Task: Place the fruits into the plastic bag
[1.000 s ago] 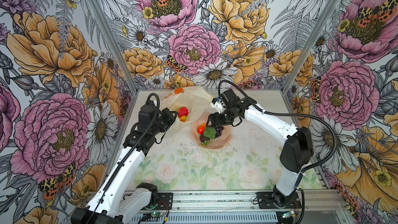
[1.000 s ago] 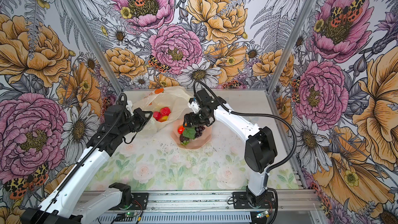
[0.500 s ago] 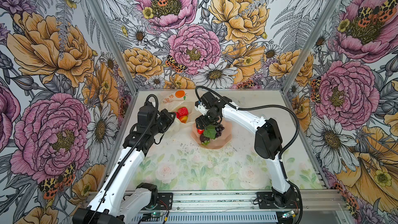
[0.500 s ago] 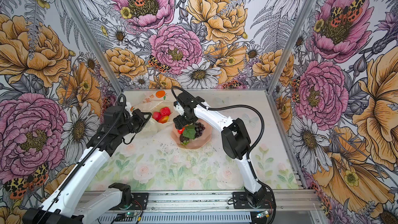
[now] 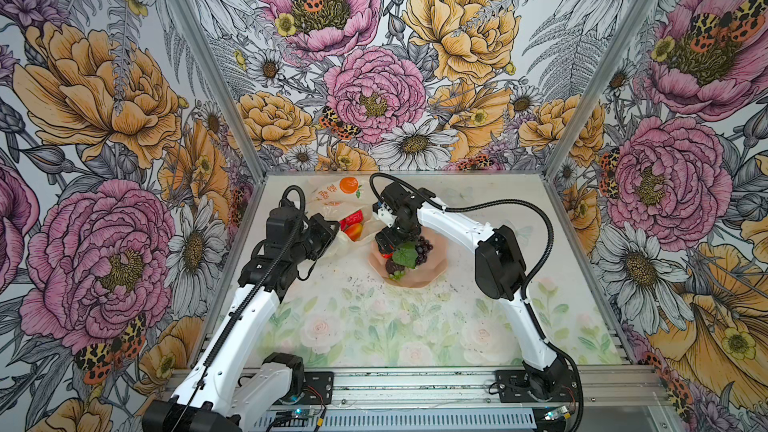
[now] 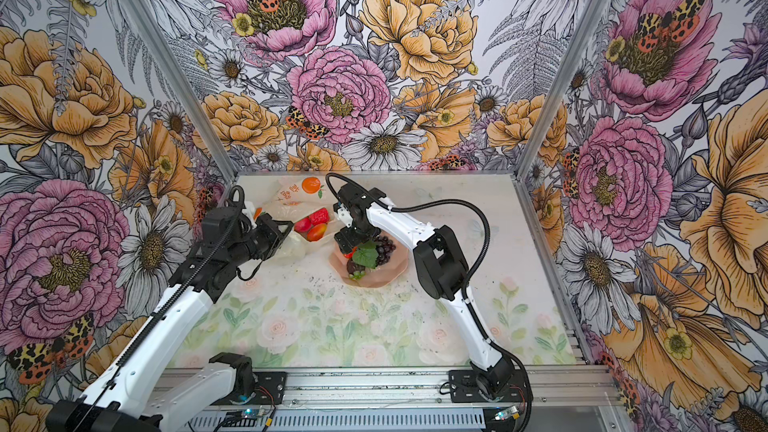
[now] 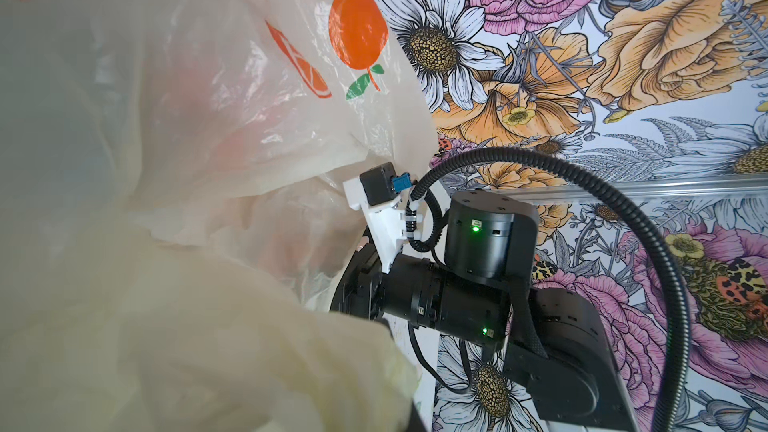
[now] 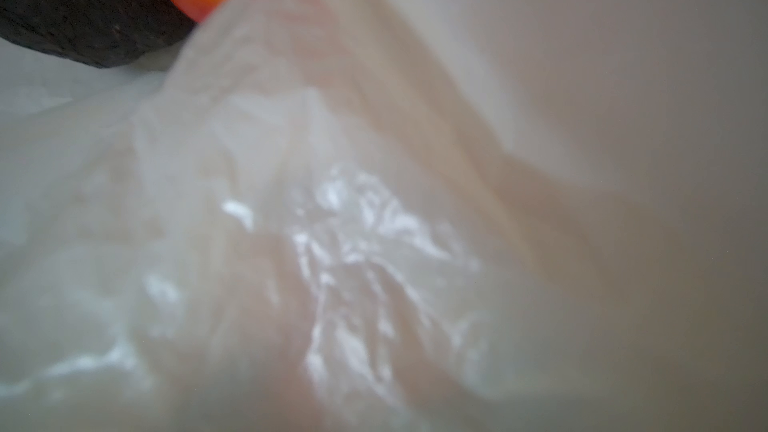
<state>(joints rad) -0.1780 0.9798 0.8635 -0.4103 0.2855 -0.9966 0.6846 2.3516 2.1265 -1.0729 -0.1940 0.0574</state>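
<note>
The plastic bag (image 5: 328, 197) (image 6: 291, 201) lies at the back left with its mouth facing the bowl. In the mouth I see a strawberry (image 5: 354, 216), a red apple (image 6: 302, 224) and an orange-red fruit (image 5: 353, 231). My left gripper (image 5: 330, 236) (image 6: 286, 230) is shut on the bag's near edge; bunched film (image 7: 249, 118) hides its fingers in the left wrist view. My right gripper (image 5: 384, 247) (image 6: 345, 247) points down, open, over the pink bowl's left side beside the bag. Bag film (image 8: 332, 201) fills the right wrist view, with an avocado (image 8: 75, 6) at one corner.
The pink bowl (image 5: 432, 272) (image 6: 390, 272) stands mid-table and holds a grape bunch (image 5: 422, 247) with a green leaf (image 5: 404, 254), an avocado (image 5: 391, 266) and a red fruit under the right gripper. Flowered walls close off three sides. The right arm's cable loops above the bowl.
The right arm has swung left, from above the bowl's back right to its left side next to the bag's mouth. The bag's raised film has sunk lower. The left arm has barely moved.
</note>
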